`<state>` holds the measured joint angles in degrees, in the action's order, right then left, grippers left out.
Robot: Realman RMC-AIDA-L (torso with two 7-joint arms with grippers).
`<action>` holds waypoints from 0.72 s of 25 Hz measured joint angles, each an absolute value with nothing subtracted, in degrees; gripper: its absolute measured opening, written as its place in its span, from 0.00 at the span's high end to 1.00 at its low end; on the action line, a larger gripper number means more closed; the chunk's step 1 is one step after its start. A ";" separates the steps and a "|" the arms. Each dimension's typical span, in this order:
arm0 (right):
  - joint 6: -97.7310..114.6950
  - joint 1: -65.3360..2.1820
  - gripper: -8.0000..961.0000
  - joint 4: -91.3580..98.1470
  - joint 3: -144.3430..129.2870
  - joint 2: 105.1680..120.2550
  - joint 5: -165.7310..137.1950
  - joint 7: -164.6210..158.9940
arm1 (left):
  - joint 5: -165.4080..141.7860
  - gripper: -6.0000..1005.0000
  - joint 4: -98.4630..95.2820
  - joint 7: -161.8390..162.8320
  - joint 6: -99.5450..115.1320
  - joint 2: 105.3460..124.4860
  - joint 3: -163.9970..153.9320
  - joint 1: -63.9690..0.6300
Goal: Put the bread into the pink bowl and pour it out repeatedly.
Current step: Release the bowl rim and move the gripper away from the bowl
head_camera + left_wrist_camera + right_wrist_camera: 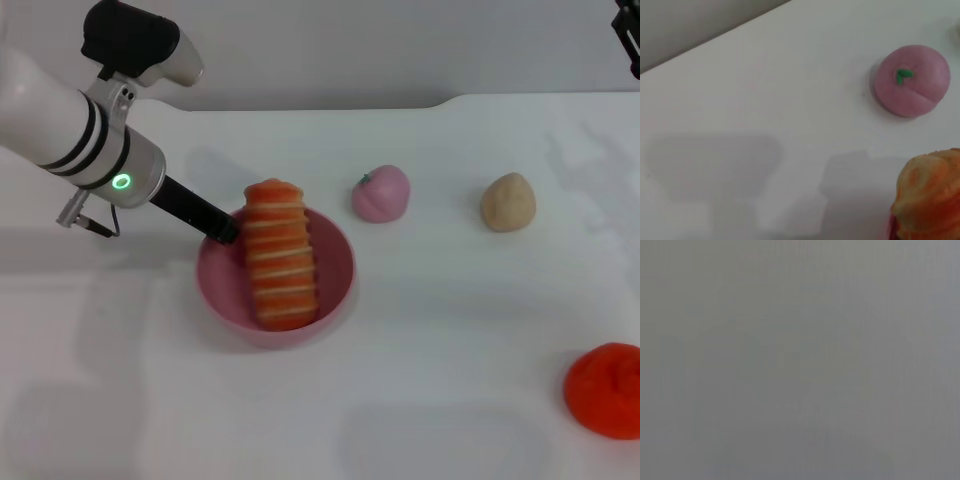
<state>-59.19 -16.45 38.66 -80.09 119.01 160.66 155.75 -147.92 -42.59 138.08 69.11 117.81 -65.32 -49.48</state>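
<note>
While the bread (279, 257) lies lengthwise in the pink bowl (335, 285), its far end poking up over the far rim because it is about as long as the bowl is wide, my left gripper (222, 232) sits at the bowl's left rim, reaching in low from the left. I judge it to be clamped on that rim, since the dark fingers meet the pink edge right where a tipping grip would go, though the fingertips themselves are partly hidden by the wall and the loaf. Holding the rim on the side away from the loaf's length would let me tilt the bowl and slide the bread out onto the white table (420, 400), but I take the next step to be letting go and drawing back. My wrist view shows only the loaf's orange end, bare table and the small pink peach-like fruit (911, 80), which lies just beyond the bowl to the far right; a beige lump (508, 202) sits farther right, and an orange-red blob (605, 388) lies near the right edge, both well apart from the bowl. My right arm is parked off at the far right corner, and I cannot tell its gripper's state.
</note>
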 joint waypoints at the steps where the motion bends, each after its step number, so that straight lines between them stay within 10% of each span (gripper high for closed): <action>1: -59.25 -16.45 0.44 38.67 -80.12 119.00 160.66 155.74 | -147.92 0.95 -42.46 138.05 68.96 117.80 -65.32 -49.49; 18: -59.07 -17.05 0.44 37.94 -80.20 119.00 160.57 155.75 | -147.92 0.95 -43.93 137.60 71.63 117.60 -65.36 -50.30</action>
<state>-59.07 -17.05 37.94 -80.20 119.00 160.57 155.75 -147.92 -43.93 137.60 71.63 117.60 -65.36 -50.30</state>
